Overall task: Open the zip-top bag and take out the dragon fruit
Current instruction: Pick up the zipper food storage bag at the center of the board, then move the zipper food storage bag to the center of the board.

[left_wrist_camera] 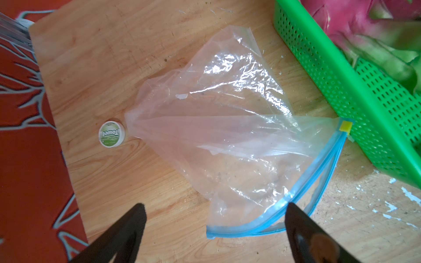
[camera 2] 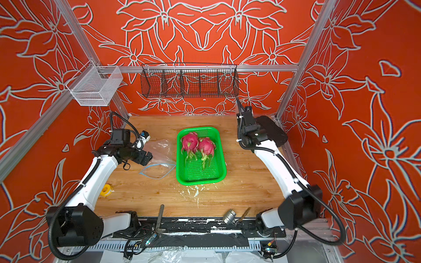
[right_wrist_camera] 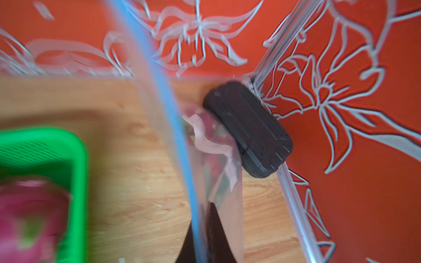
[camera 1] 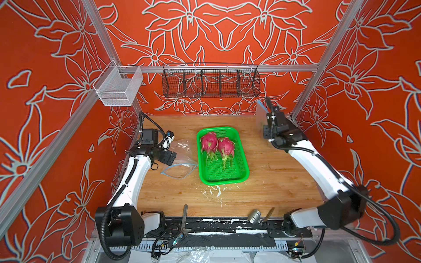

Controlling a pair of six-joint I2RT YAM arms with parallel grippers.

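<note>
Left wrist view: my left end effector [left_wrist_camera: 215, 205], fingers apart, hangs over a flat zip-top bag [left_wrist_camera: 227, 136]. My right end effector [right_wrist_camera: 201, 216] clamps a raised bag [right_wrist_camera: 162, 91]; two dragon fruit [camera 1: 209, 142] [camera 1: 226, 146] lie in the green tray [camera 1: 216, 173].

Two magenta dragon fruits [camera 1: 209, 142] side by side in the green perforated plastic tray [camera 1: 218, 173]; clear plastic zip-top bag [camera 1: 180, 169] just left.

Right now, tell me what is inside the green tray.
Two dragon fruits lie side by side, touching, in the far half of the green tray, leafy tips toward its bare near half. The mesh floor beneath them is unlined.
</note>
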